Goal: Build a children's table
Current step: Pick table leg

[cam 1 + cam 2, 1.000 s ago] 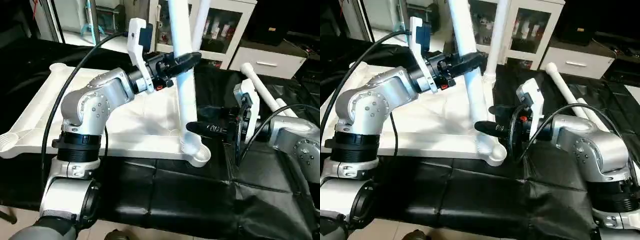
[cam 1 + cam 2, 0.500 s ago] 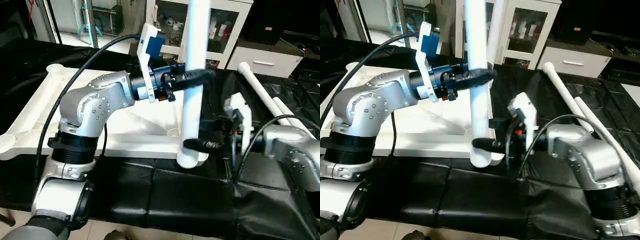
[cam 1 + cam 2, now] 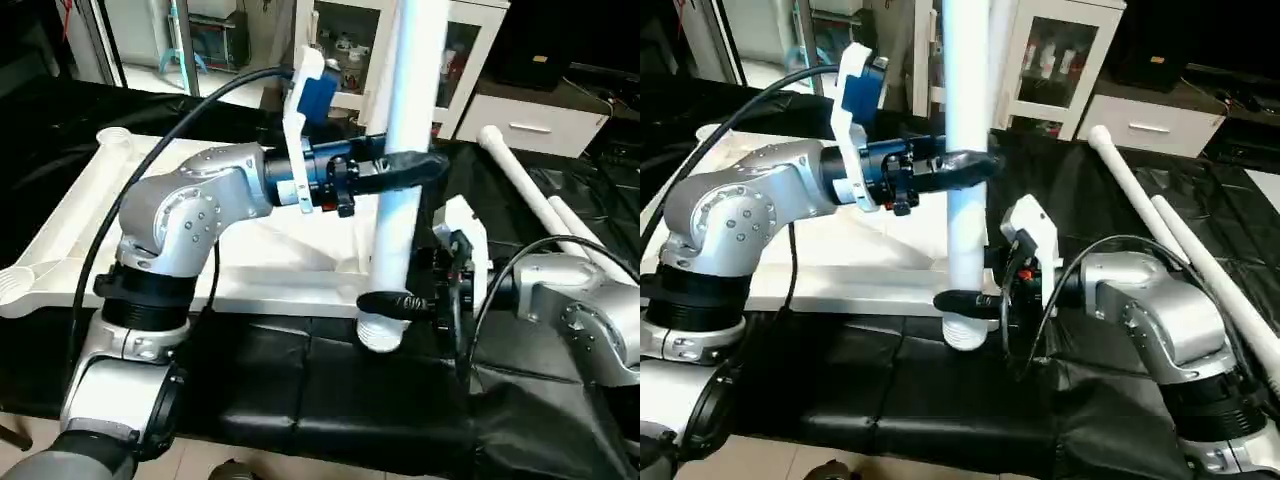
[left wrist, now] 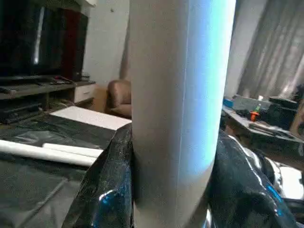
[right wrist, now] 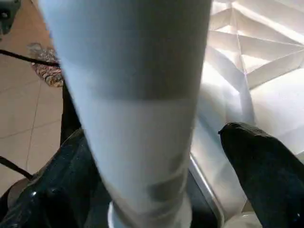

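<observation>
Both claws pinching the upright leg [image 3: 400, 215]: left claw [image 3: 405, 172] high, right claw [image 3: 385, 303] low; hold it plumb over the socket [image 3: 382, 338], then twist.

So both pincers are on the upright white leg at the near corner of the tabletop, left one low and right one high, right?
Not quite: heights are swapped. In the left eye view the left pincer grips the leg high, the right pincer low by the tabletop corner.
</observation>
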### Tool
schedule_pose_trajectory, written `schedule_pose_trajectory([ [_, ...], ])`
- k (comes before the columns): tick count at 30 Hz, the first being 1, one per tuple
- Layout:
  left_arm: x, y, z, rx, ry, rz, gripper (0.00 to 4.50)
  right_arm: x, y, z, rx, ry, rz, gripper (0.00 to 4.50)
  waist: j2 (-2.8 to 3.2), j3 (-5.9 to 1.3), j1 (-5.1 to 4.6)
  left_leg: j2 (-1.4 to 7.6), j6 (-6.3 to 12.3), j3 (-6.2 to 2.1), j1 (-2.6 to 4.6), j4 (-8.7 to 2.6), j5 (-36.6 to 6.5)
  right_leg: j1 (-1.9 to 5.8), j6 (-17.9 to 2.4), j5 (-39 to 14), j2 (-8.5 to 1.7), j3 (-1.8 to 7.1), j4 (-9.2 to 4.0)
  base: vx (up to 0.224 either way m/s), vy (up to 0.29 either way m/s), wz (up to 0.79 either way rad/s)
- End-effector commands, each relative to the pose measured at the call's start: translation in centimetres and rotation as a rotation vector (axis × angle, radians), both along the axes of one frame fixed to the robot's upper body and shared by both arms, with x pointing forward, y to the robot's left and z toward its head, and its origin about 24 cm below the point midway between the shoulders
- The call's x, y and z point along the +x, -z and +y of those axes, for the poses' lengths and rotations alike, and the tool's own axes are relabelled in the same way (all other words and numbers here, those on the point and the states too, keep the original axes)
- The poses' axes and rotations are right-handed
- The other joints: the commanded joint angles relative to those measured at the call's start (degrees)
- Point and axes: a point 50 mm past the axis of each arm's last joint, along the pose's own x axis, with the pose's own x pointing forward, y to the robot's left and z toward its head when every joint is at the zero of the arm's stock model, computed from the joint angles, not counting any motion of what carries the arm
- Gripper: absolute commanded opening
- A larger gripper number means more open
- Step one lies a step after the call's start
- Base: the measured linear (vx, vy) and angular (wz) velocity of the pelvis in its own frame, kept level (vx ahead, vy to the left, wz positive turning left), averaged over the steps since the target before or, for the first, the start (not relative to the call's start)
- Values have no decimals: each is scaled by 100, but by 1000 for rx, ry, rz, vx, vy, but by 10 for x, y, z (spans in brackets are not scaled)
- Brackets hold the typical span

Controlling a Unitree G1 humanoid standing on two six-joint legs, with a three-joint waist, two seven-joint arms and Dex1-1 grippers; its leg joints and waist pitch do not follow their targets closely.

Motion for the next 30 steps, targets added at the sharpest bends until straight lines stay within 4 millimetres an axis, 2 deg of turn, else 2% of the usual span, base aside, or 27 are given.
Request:
schedule_pose_trajectory([
  [1,-5,-4,-6,14,45,-25,172,-1,-5,0,-11,-20,-37,399,26,-429,2,125,-161,-18,62,-395,-827,329,-1067,-926,-278,232,-354,0,0,0],
  [2,-5,-3,-6,19,48,-26,172,-2,-6,0,-12,-24,-38,383,25,-429,4,123,-153,-17,61,-394,-839,332,-1066,-939,-279,233,-358,0,0,0],
  [4,-6,-2,-6,27,55,-27,172,-2,-6,0,-12,-29,-39,379,8,-424,3,121,-145,-17,53,-395,-861,336,-1042,-997,-280,234,-362,0,0,0],
  [7,-7,-1,-6,34,59,-27,172,-3,-6,1,-14,-43,-41,342,19,-425,0,124,-162,-23,56,-397,-887,329,-1009,-1086,-280,232,-367,0,0,0],
  [8,-7,-2,-7,32,58,-25,172,-3,-6,1,-16,-46,-41,342,16,-427,-1,125,-163,-23,58,-397,-890,330,-1009,-1088,-280,230,-365,0,0,0],
  [10,-6,-2,-7,30,58,-25,172,-4,-5,1,-19,-60,-35,309,9,-430,-2,127,-155,-24,53,-393,-840,332,-1025,-1008,-281,232,-357,0,0,0],
  [13,-6,-2,-7,33,59,-28,172,-6,-3,1,-28,-76,-25,295,2,-432,5,126,-132,-22,52,-389,-806,335,-1050,-966,-279,230,-348,0,0,0],
  [15,-7,-2,-7,35,61,-29,172,-7,-1,1,-37,-81,-22,266,-5,-429,6,124,-132,-18,50,-386,-795,335,-1043,-979,-283,233,-353,0,0,0],
  [17,-7,-2,-7,38,64,-31,172,-7,0,0,-43,-86,-19,258,10,-431,4,124,-127,-21,55,-388,-787,330,-1042,-980,-281,233,-347,0,0,0],
  [19,-7,-2,-7,40,66,-33,172,-7,0,0,-50,-94,-16,246,3,-429,4,124,-126,-20,53,-387,-816,334,-1035,-1008,-279,232,-353,0,0,0],
  [20,-7,-2,-8,39,67,-33,172,-8,1,0,-54,-98,-15,223,-4,-426,6,126,-124,-22,49,-389,-812,334,-1025,-1034,-283,234,-354,0,0,0],
  [23,-8,-3,-8,38,74,-35,172,-9,2,-1,-68,-104,-12,214,-3,-425,10,128,-126,-23,48,-388,-812,332,-1016,-1046,-283,235,-355,0,0,0],
  [24,-8,-3,-8,38,75,-35,172,-9,3,-1,-69,-104,-12,197,-7,-425,8,125,-124,-20,49,-385,-821,331,-1008,-1067,-283,236,-359,0,0,0],
  [26,-8,-3,-9,38,78,-37,172,-8,3,-1,-70,-106,-13,189,-4,-425,7,125,-122,-21,50,-385,-825,329,-1010,-1094,-285,236,-361,0,0,0],
  [27,-9,-3,-10,36,81,-36,172,-7,3,0,-72,-94,-19,241,0,-426,6,125,-123,-21,51,-385,-829,328,-1012,-1098,-285,235,-363,0,0,0],
  [30,-9,-3,-10,39,84,-40,172,-6,3,0,-79,-90,-25,257,3,-427,4,126,-124,-23,49,-386,-815,328,-1013,-1087,-282,234,-358,0,0,0],
])
